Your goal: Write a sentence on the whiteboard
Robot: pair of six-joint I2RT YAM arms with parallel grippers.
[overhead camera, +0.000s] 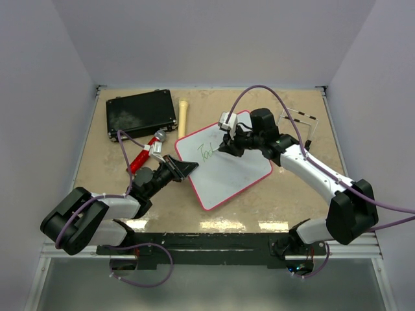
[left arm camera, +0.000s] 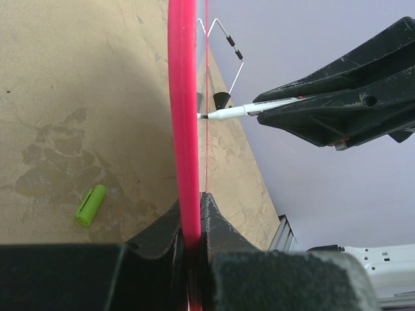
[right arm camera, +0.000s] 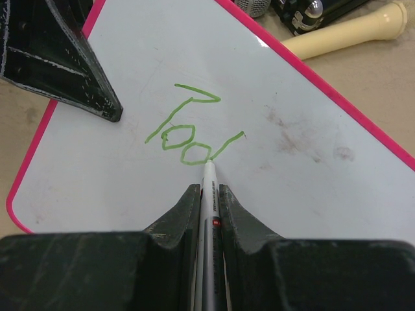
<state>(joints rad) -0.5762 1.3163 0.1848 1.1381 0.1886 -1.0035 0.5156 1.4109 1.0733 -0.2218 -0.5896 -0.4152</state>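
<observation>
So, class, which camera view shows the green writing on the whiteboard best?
The right wrist view: the green writing is close, every stroke clear. The top external view shows the writing small, hard to read. The left wrist view sees the whiteboard edge-on, so no writing.

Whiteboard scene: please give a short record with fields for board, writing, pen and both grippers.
board: whiteboard, pink rim, held askew above the table
writing: green letters, roughly "Tod"; sentence unfinished
pen: marker tip touches the last letter
left gripper: shut on the whiteboard's edge
right gripper: shut on the marker
cap: green cap on the table
</observation>
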